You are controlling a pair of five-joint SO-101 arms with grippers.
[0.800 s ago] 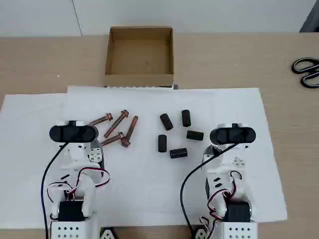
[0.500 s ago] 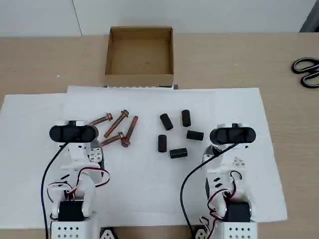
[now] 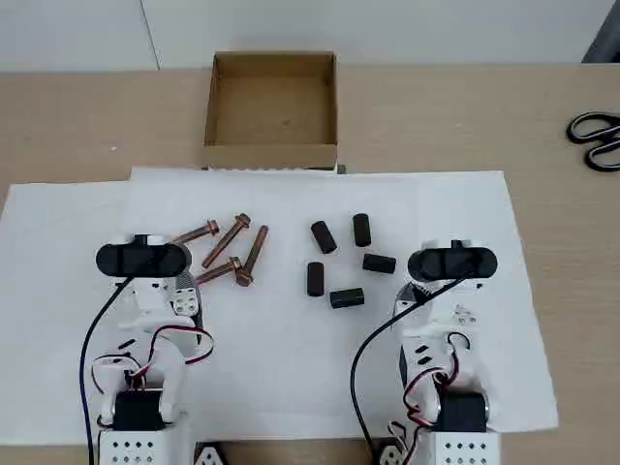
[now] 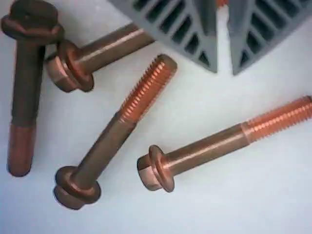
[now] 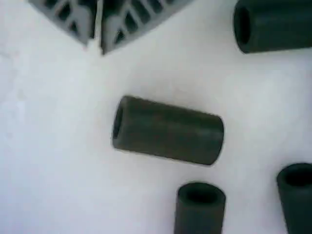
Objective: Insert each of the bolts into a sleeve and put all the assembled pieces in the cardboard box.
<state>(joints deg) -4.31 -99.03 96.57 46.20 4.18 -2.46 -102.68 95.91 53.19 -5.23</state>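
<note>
No assembly is under way yet. The left end effector (image 4: pixel 223 68) and right end effector (image 5: pixel 100 46) are sitting apart, seemingly (both empty). The bolts (image 3: pixel 225 242) are lying at the left's one o'clock, the sleeves (image 3: pixel 315 278) at the right's eleven, and the cardboard box (image 3: pixel 271 155) beyond. Next comes opening over a bolt.

Four copper bolts (image 3: pixel 225 242) lie clustered left of five black sleeves (image 3: pixel 315 279), all near the open cardboard box (image 3: pixel 271 155).

Overhead view shares bolts (image 3: pixel 226 239), sleeves (image 3: pixel 323 236) with close, apparently downward wrist views
</note>
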